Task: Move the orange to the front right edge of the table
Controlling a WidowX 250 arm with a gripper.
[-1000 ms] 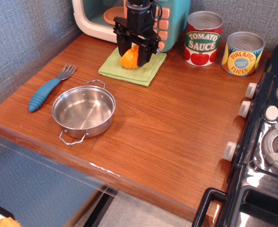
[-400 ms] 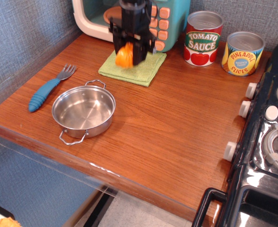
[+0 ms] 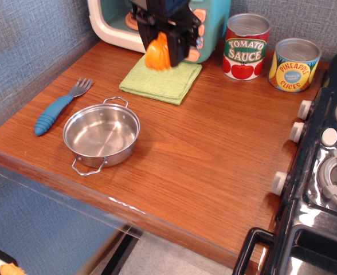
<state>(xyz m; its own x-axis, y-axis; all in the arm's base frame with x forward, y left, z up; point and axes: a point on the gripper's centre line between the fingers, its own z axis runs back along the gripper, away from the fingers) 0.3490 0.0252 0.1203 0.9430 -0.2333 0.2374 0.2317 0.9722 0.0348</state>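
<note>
My black gripper (image 3: 161, 50) is shut on the orange (image 3: 157, 53), a small toy half-orange with an orange rind. It holds the orange in the air above the green cloth (image 3: 161, 80) at the back of the brown wood-grain table (image 3: 214, 154). The orange's cut face is turned away and mostly hidden by the fingers. The front right part of the table lies near the black stove.
A steel pot (image 3: 101, 135) and a blue-handled fork (image 3: 59, 106) lie at the left. A tomato sauce can (image 3: 246, 46) and a pineapple slices can (image 3: 294, 64) stand at the back right. A toy microwave (image 3: 122, 20) stands behind the gripper. A black stove (image 3: 323, 172) borders the right.
The gripper has lifted the orange off the green cloth, rising and shifting slightly right.
</note>
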